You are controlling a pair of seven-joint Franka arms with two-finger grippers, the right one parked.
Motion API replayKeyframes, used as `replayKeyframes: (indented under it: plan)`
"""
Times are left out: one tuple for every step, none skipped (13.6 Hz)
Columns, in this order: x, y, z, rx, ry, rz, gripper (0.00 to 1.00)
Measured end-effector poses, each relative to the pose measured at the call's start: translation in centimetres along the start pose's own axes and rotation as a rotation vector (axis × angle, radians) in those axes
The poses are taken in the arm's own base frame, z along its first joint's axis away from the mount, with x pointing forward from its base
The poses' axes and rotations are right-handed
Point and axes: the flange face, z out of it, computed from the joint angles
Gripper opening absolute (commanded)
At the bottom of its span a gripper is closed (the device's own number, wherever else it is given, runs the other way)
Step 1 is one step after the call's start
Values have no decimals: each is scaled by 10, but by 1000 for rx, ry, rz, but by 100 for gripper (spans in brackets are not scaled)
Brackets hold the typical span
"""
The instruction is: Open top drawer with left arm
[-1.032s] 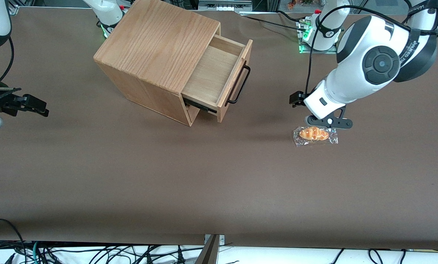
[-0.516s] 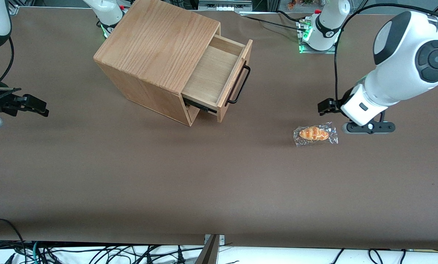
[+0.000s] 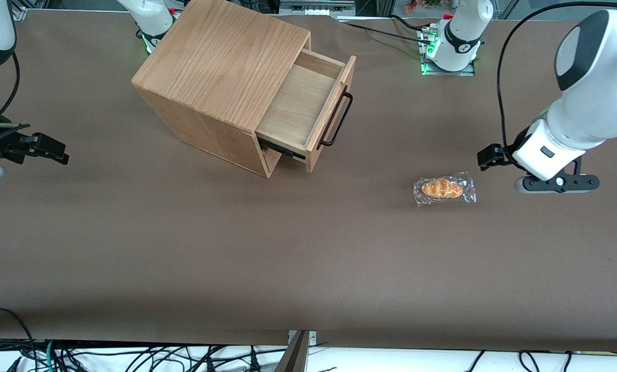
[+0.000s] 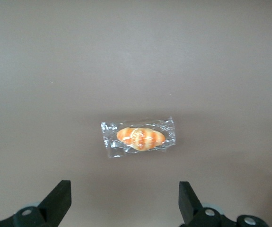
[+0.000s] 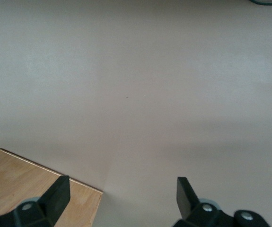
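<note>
The oak cabinet (image 3: 220,67) stands on the brown table. Its top drawer (image 3: 298,103) is pulled well out, its inside empty, with the black bar handle (image 3: 338,120) on its front. The left arm (image 3: 587,88) is far from the cabinet, toward the working arm's end of the table. Its gripper (image 3: 555,183) hangs high over the table beside a wrapped bread roll (image 3: 444,188). In the left wrist view the gripper (image 4: 124,208) is open and empty, both black fingertips (image 4: 60,201) wide apart, with the roll (image 4: 139,137) lying ahead of them.
The left arm's base (image 3: 450,46) with a green light stands farther from the front camera, with a black cable running from it. Loose cables lie along the table's front edge (image 3: 133,356). The cabinet's top (image 5: 31,189) shows in the right wrist view.
The left arm has swung away from the cabinet, from over the bread roll to a spot beside it toward the working arm's end. The drawer has stayed pulled out.
</note>
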Motion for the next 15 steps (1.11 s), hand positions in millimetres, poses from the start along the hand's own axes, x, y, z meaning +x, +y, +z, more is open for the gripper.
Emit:
replayKeyframes:
  plan:
    - [2,-14,1,-2,-1,-3,100]
    - [4,-27,2,-4,-3,-1,100]
    - [6,-37,4,-5,-7,10,100]
    - [7,-45,6,-6,-10,23,100]
    - [9,-51,8,-6,-14,31,100]
    - [10,-55,10,-6,-16,39,100]
    - [11,-57,11,-6,-12,45,100]
    - [13,-61,11,-6,-2,48,100]
    - [14,-67,10,-5,8,62,100]
    - [16,-73,11,-12,13,78,100]
    - [17,-79,12,-32,13,85,100]
    - [17,-80,15,-46,7,88,100]
    - [17,-75,18,-52,1,94,100]
    - [17,-63,21,-53,-5,101,100]
    - [16,-48,21,-58,-10,100,100]
